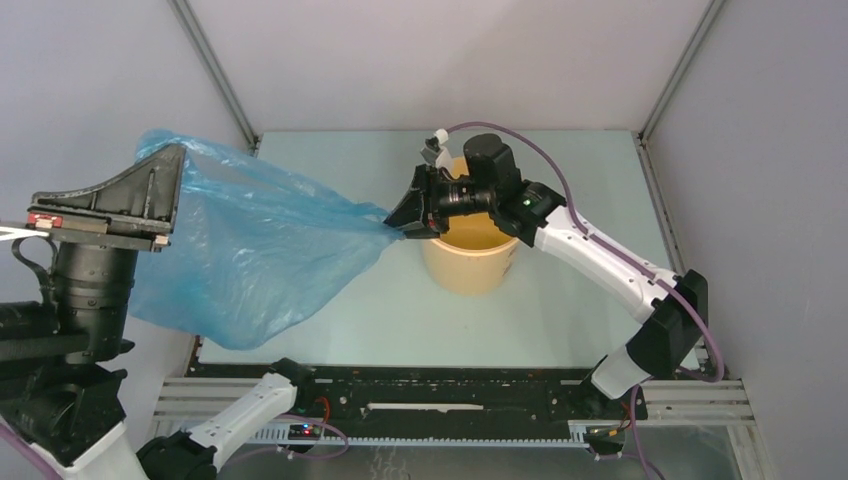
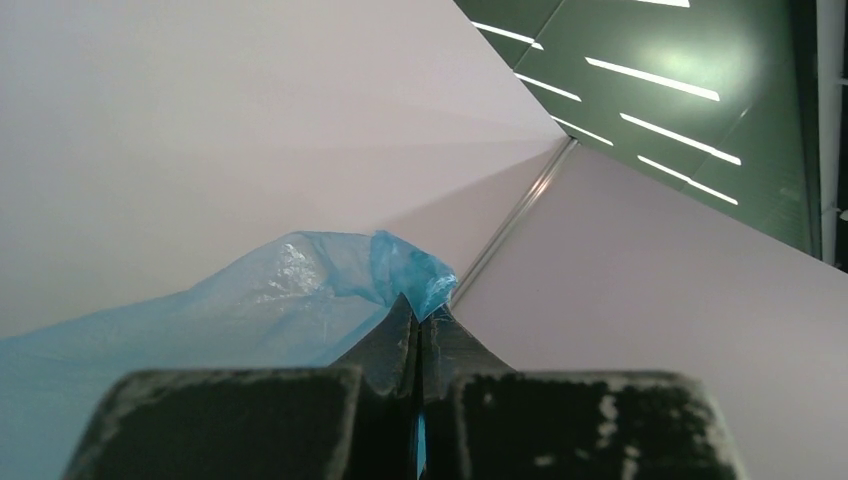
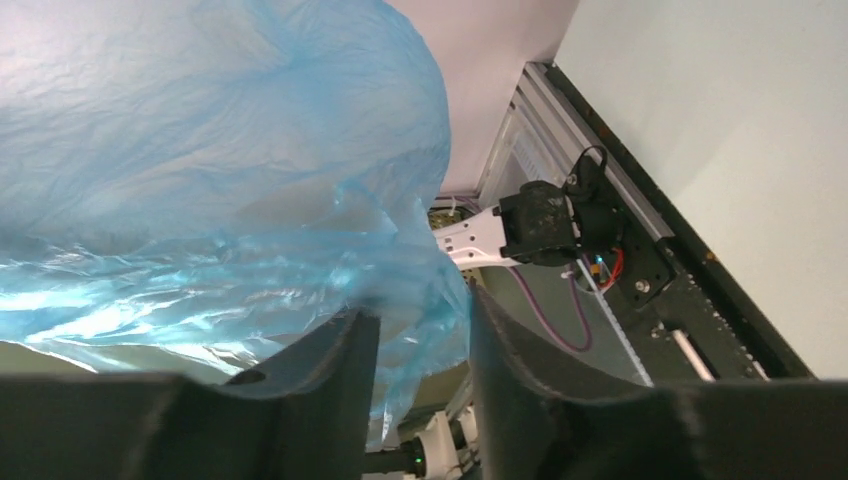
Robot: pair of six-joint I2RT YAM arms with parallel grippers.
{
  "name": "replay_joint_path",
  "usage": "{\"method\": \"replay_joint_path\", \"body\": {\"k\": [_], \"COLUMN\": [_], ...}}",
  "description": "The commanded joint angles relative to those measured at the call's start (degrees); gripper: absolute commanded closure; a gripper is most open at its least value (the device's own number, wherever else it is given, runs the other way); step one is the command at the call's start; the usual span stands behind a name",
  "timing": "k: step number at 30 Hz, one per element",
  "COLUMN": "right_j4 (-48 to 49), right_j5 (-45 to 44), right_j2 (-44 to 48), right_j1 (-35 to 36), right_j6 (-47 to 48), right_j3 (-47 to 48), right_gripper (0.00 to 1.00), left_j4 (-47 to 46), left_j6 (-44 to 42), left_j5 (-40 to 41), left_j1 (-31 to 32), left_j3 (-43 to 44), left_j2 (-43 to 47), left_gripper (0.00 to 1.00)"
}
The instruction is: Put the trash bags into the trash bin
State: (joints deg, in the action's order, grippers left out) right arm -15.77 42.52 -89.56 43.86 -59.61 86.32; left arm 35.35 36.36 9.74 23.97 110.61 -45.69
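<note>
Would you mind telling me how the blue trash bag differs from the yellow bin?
The trash bag is translucent light-blue wrinkled film; the bin is opaque pale yellow. The trash bag hangs in the air, pinched by the left gripper; the bin stands upright on the table. The trash bag spreads far wider than the bin.

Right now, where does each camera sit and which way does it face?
Top external: above and behind left arm and right arm, looking down on the table.
Left wrist: on the raised left hand, facing up at wall and ceiling; shut fingers show.
Right wrist: on the right hand, facing back toward the near rail and left arm.
All share the trash bag.
</note>
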Motion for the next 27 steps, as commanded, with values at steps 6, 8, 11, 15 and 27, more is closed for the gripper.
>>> {"method": "replay_joint_path", "body": {"k": [6,8,11,15,27], "right_j4": [2.6,1.6,-1.7,-10.2,-18.4], "right_j5": [-4.5,-5.1,-5.7,-7.5,-3.6], "right_j2": [10.9,13.5,17.0,20.7,26.0], "right_j1": [-8.2,-12.2,-17.4,-23.9,-41.7], "right_j6": [0.8,1.5,3.7,8.7,14.2], "right_j3": [1.9,2.3,4.5,9.2,12.9], "right_gripper": [1.0,1.0,1.0,1.0,1.0], "left_j4": [-6.2,-9.3,-14.4,-22.5,-28.6], "left_j6": [6.5,9.2,13.5,23.9,33.7], "left_j5": [-9.2,-13.8,-18.5,-24.6,-29.9], "left_j1": [-0.2,-0.2,-0.2,-0.2,7.0], "left_j3": [-1.7,-2.3,-2.2,-1.8,5.7], "left_j2": [-6.7,-8.6,-12.0,-18.4,-35.6], "left_gripper": [1.0,1.0,1.0,1.0,1.0]}}
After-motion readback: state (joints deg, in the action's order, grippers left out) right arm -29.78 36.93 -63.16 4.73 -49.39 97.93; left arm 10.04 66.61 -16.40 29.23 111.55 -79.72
